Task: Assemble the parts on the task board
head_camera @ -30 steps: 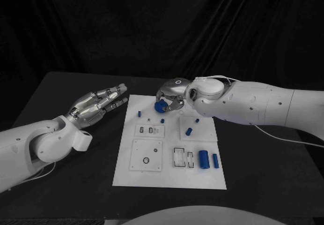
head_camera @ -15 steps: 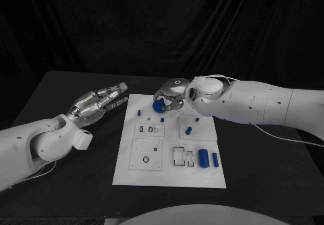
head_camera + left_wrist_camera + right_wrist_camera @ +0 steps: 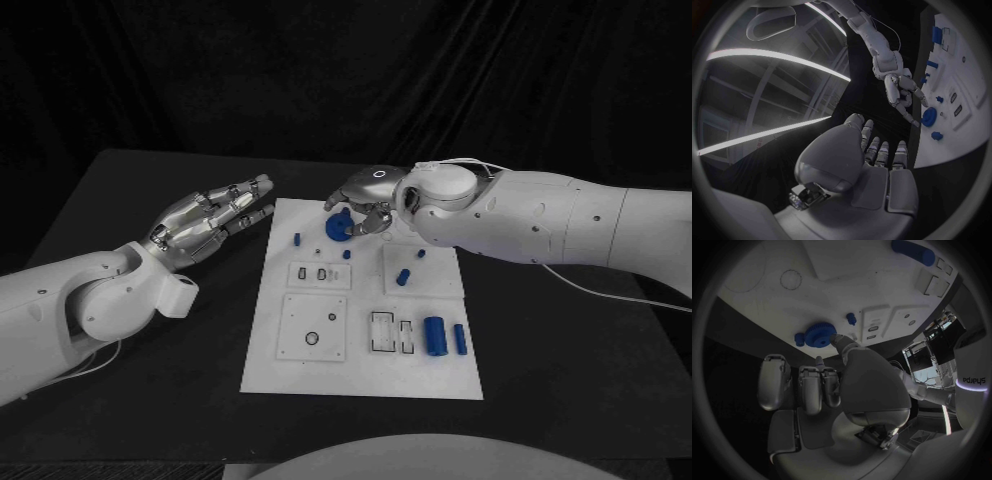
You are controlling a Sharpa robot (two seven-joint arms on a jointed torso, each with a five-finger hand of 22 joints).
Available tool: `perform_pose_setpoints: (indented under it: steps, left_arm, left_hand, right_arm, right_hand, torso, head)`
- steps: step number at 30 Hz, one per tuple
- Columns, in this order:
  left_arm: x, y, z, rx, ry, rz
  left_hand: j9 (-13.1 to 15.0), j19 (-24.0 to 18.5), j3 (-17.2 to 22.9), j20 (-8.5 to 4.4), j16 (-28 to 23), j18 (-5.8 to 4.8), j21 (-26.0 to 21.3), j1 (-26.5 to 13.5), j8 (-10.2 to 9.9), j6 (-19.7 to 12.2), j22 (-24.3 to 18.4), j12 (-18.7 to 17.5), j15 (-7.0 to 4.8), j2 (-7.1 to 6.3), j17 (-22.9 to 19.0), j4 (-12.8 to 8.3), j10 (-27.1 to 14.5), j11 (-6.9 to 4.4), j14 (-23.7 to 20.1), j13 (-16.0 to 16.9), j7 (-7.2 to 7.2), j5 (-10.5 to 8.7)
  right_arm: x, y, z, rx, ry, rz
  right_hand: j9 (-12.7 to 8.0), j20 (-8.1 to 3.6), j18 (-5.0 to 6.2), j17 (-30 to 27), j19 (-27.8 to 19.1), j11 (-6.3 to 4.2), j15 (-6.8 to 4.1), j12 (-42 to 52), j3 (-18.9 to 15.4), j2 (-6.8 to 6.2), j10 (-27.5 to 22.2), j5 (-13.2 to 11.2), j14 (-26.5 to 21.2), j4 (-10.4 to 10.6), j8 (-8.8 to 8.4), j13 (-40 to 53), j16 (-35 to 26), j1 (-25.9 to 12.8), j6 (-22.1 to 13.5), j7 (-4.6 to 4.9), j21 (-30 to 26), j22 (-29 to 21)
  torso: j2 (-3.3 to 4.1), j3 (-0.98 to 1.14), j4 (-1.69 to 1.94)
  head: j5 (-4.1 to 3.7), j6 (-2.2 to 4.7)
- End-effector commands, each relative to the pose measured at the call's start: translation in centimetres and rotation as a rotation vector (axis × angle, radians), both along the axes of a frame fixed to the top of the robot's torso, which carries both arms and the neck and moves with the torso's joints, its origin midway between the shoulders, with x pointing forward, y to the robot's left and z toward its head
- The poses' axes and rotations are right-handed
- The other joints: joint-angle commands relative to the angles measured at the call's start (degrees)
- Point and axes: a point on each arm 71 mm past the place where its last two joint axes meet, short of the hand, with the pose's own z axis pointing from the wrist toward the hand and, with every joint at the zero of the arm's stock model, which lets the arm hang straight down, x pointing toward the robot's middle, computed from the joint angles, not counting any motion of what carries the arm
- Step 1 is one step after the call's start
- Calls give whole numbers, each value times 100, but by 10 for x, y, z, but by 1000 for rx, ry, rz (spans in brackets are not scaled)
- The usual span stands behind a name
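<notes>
**A:** Nearest the robot on the task board (image 3: 274, 375) you get the flat inset plates and, off to the right, two blue cylinders (image 3: 434, 337) lying side by side; what the slots beside them are for, can't make out.

**B:** yeah, the small blue parts (image 3: 404, 277) mid-board are too tiny to tell what they are; same for the peg (image 3: 299, 240) near the left edge.

**A:** Further back, the left hand (image 3: 209, 220) hangs over the black table (image 3: 577, 400) just left of the board, fingers stretched out and apart, nothing in it; the left wrist view mostly shows the palm side of that hand (image 3: 867, 170).

**B:** and the gear?

**A:** blue gear (image 3: 340, 227) is at the far end of the board, right under the right hand (image 3: 368, 200); the hand comes down over it from above and covers part of it in the head view.

**B:** in the right wrist view one fingertip (image 3: 839, 341) sits against the gear's (image 3: 819, 334) edge, the other fingers are curled back short of it; the left wrist view has fingers only at the near edge of the gear (image 3: 929, 117), so I wouldn't call it pinched; whether it's lifted off the board or resting on it, can't tell.
</notes>
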Motion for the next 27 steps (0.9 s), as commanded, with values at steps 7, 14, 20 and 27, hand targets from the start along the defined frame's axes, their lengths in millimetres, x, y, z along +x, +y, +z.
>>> perform_pose_setpoints:
  steps: [7, 14, 20, 27]
  left_arm:
    - [-1, 0, 1, -14, -2, -13]
    - [-1, 0, 0, -13, -2, -11]
    - [-1, -1, 0, -14, -1, -15]
    - [-1, -1, 0, -14, 0, -15]
  left_hand:
    - [4, -8, 53, 43, 36, 113, 18, 39, 31, -27, 8, 2, 47, -3, 5, -18, -1, 19, 1, 5, -6, 21]
    - [5, -8, 61, 43, 40, 113, 19, 41, 34, -21, 8, 8, 48, -4, 6, -22, 2, 20, 3, 6, -6, 23]
    - [6, -7, 70, 43, 40, 113, 19, 44, 36, -16, 8, 12, 48, -4, 7, -27, 4, 21, 3, 7, -5, 26]
    - [6, -7, 78, 44, 40, 113, 19, 47, 36, -20, 9, 11, 48, -5, 6, -31, 4, 23, 3, 7, -3, 28]
  right_arm:
    - [0, -12, 1, 14, -23, -18]
    - [1, -20, -3, -12, 3, -43]
    - [0, -22, -7, -28, 25, -50]
    - [0, -24, -14, -43, 47, -58]
  right_hand:
    - [33, 48, 119, 1506, -50, 51, 26, 20, -139, 71, 599, -475, 597, 14, 126, 1508, 15, -87, 615, 68, -91, 854]
    - [-3, 71, 127, 1506, -62, 71, 47, 20, -199, 119, 599, -638, 597, 29, 157, 1508, 15, -106, 781, 79, -137, 851]
    - [-65, 68, 137, 1506, -84, 55, 36, 20, -191, 144, 599, -499, 597, -14, 94, 1508, 15, -53, 730, 57, -183, 843]
    - [-87, 65, 138, 1506, -87, 63, 36, 20, -182, 169, 599, -420, 597, -30, 112, 1508, 15, -39, 809, 75, -198, 845]
  torso:
    - [-1, -1, 4]
    - [-3, 0, -6]
    - [-11, -4, -15]
    - [5, 4, -2]
  head:
    - [-10, 44]
    - [-5, 36]
    - [-12, 6]
    - [-8, 1]
